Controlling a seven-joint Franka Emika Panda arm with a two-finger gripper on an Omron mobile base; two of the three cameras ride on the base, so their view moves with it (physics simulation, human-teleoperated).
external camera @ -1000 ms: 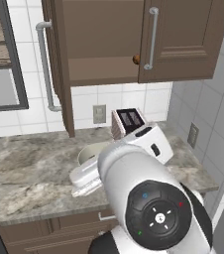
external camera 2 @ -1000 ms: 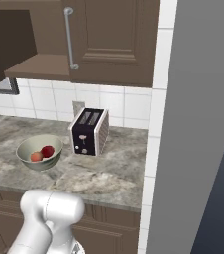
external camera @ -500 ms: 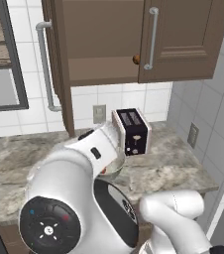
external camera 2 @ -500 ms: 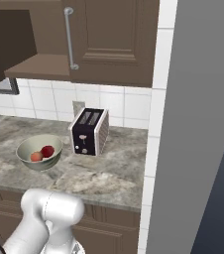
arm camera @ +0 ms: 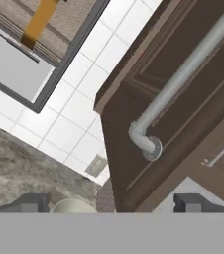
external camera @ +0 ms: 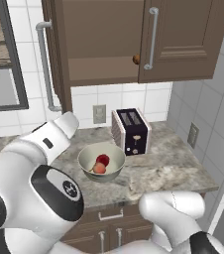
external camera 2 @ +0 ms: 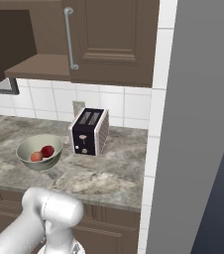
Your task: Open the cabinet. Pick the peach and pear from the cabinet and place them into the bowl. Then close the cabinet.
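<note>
The cabinet [external camera: 178, 42] looks like dark brown wood with a matt, panelled face, and its handle [arm camera: 183, 74] is smooth, brushed grey metal. The surface [external camera 2: 109, 173] resembles polished grey-brown mottled stone. The bowl [external camera: 86, 161] is smooth and glossy, like glazed ceramic. The peach [external camera: 99, 168] looks soft and matt, the pear [external camera: 103, 159] slightly shiny. The toaster [external camera 2: 88, 131] has dark glossy sides and ribbed pale panels. White wall tiles [external camera 2: 134, 106] look glazed.

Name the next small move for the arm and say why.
Probably bring the open claw up to the silver bar handle of the dark brown cabinet's open left door and push it shut: the pale orange peach and deep red pear already lie in the pale grey-green bowl.
</note>
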